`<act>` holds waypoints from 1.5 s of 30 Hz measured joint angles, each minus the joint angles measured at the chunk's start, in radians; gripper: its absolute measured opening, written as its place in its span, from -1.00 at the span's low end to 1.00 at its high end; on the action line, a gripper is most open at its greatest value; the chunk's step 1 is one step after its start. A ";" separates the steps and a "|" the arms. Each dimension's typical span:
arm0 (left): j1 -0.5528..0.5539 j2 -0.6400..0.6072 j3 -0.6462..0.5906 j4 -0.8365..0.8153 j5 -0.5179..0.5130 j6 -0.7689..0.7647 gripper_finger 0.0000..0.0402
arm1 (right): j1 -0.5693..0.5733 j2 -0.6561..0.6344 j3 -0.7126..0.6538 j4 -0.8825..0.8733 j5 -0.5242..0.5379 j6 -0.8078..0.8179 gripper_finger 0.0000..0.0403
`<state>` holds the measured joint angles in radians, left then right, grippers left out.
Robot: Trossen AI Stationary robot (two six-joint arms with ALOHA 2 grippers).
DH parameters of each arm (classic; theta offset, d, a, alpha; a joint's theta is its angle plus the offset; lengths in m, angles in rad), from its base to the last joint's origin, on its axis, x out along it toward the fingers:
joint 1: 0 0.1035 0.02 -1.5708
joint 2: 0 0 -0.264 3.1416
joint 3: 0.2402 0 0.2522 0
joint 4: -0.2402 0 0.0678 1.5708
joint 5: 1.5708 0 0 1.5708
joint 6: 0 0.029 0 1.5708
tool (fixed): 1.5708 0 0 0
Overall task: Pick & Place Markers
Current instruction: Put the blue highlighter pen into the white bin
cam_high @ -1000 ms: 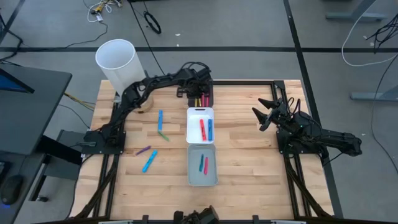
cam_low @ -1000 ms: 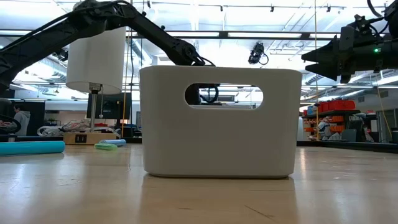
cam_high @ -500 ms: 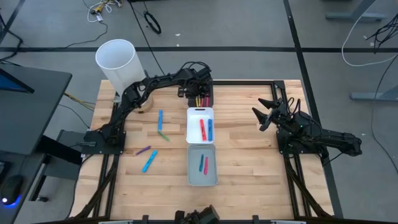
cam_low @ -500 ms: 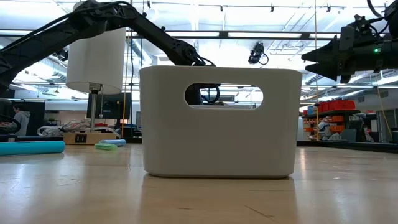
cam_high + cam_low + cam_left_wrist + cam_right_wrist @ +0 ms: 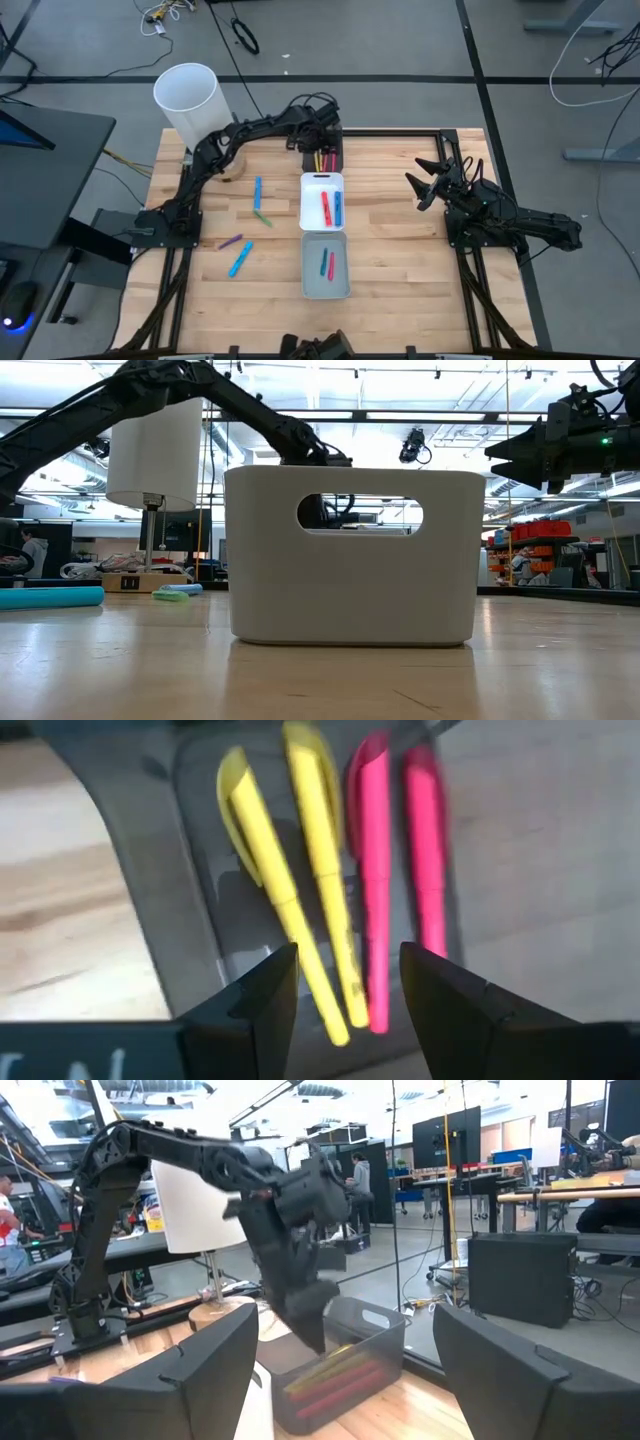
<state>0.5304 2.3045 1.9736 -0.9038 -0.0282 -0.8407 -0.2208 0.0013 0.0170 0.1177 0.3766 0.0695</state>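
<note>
My left gripper (image 5: 345, 995) hangs open, pointing down over the black tray (image 5: 331, 158) at the table's far middle. Two yellow markers (image 5: 300, 890) and two pink markers (image 5: 400, 870) lie side by side on the tray's floor below the fingers, untouched. A white tray (image 5: 311, 205) holds a red and a blue marker. A grey tray (image 5: 312, 270) holds a blue and a red one. Loose markers lie flat on the table's left half: blue (image 5: 257, 190), green (image 5: 263, 218), purple (image 5: 231, 242), blue (image 5: 240, 258). My right gripper (image 5: 425, 185) waits open at the right.
A tall white cylinder (image 5: 188, 100) stands at the far left corner beside the left arm. In the low view the near tray's wall (image 5: 350, 590) fills the middle and hides the trays behind it. Bare wood lies right of the trays.
My left arm has lifted slightly over the black tray and its wrist has rolled a little. The markers and trays lie as before.
</note>
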 joint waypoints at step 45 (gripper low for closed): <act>-0.232 -0.321 0.187 -0.671 -0.315 0.154 -0.12 | 0.000 0.000 0.000 -0.001 0.000 0.000 0.50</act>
<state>0.2985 1.9834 2.1608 -1.5753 -0.3436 -0.6865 -0.2210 0.0017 0.0170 0.1168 0.3763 0.0693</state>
